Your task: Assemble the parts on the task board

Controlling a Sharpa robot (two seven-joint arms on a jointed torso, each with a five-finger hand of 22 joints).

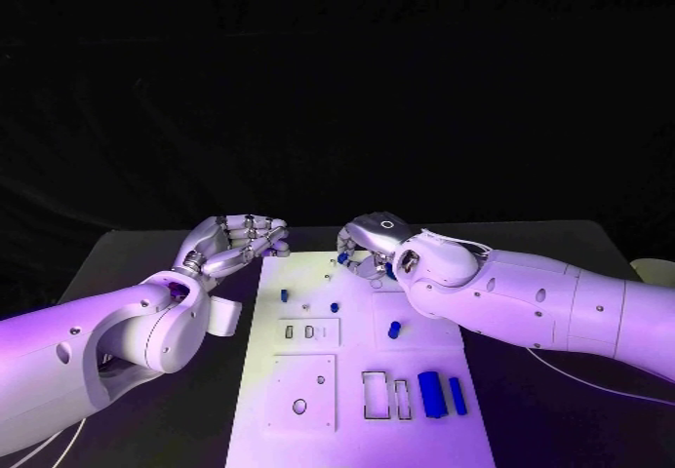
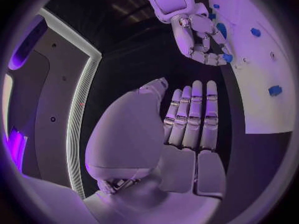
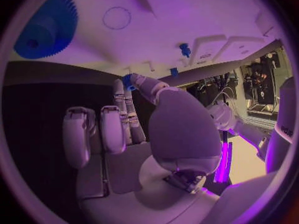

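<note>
Nearest on the white task board [image 1: 282, 429] lie two blue bars [image 1: 440, 394] beside two empty rectangular slots [image 1: 385, 395]. Farther up, a short blue part [image 1: 395, 330] lies near the middle, and small blue pegs [image 1: 284, 294] stand beyond it. At the far edge the right hand [image 1: 373, 249] pinches a small blue part [image 3: 127, 81] between thumb and fingertip. A blue gear [image 3: 47, 29] sits on the board close by. The left hand [image 1: 232, 244] hovers off the board's far left corner, fingers curled, holding nothing.
</note>
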